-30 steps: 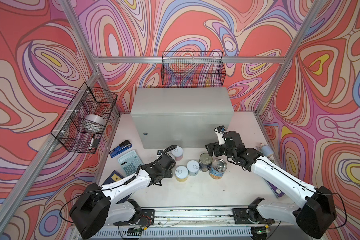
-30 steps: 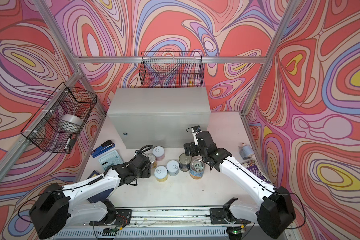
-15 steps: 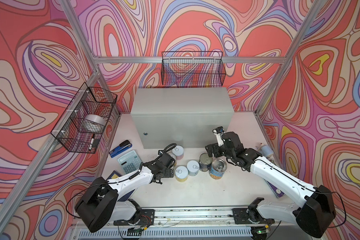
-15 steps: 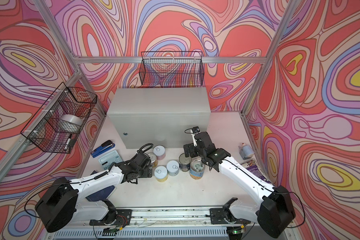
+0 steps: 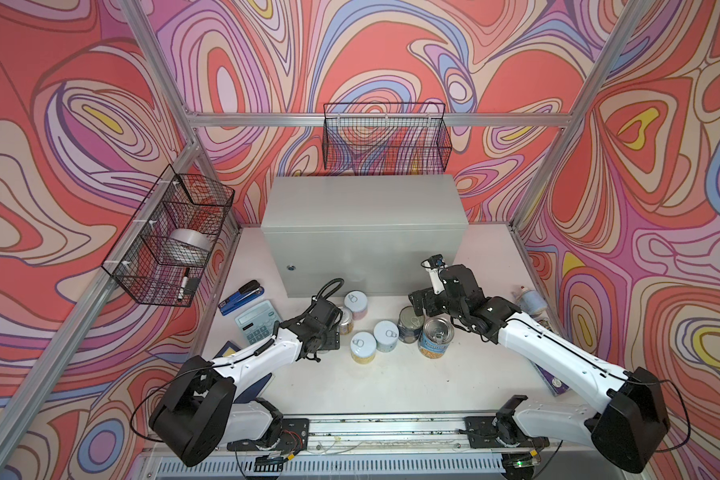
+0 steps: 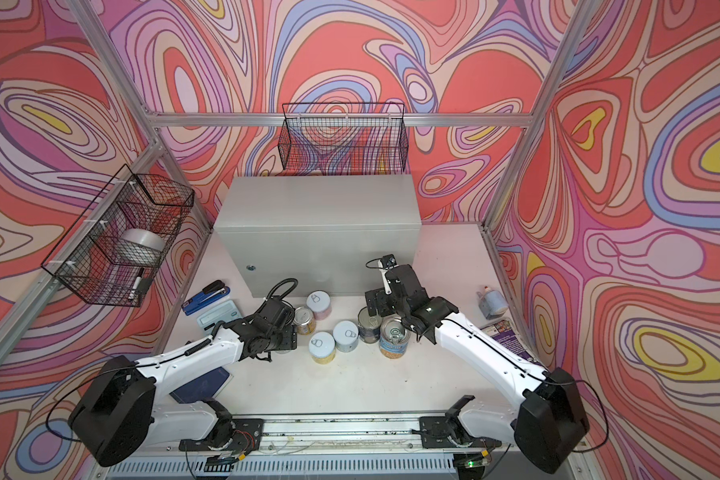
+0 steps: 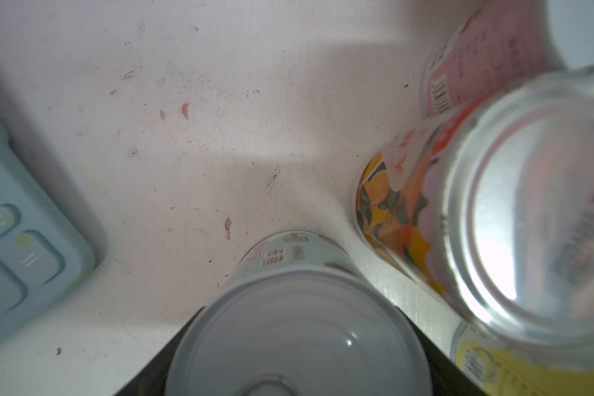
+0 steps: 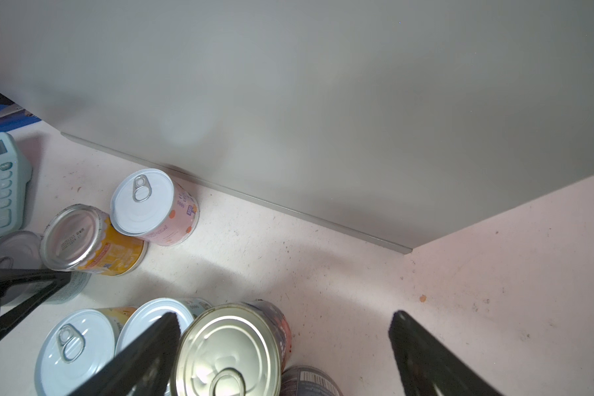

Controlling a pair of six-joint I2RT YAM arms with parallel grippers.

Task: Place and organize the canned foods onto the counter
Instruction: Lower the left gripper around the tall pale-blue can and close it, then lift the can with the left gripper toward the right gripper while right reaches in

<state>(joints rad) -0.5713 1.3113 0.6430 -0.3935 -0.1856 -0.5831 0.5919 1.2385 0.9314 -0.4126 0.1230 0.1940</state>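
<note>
**Left claw point(image 7: 300, 319) closing on a pale blue tin point(image 7: 295, 257).** Over the last second the left arm is easing slightly lower and back to the left over the white bench point(image 5: 391, 386). In the left wrist view both black fingers point(image 7: 151, 377) are now lying against the tin's sides. The claw therefore appears to be grasping this tin, which is still standing on the bench beside the orange-yellow tin point(image 7: 402, 212).

The right claw point(image 8: 285, 317) is hanging released, jaws wide. Its fingers are hovering higher than the tall dark navy tin point(image 8: 230, 346) and the second pale blue tin point(image 8: 144, 317). Across the three moments it is creeping only slightly toward the navy tin.

No tin is changing place. The pink tin point(image 5: 356, 302), yellow tin point(image 5: 363, 348) and tall blue Progresso tin point(image 5: 435, 338) are resting in the cluster in front of the grey box point(image 5: 362, 216), whose flat top is carrying nothing. Judged from this, the first lift is only beginning, with every tin yet to go up.
</note>
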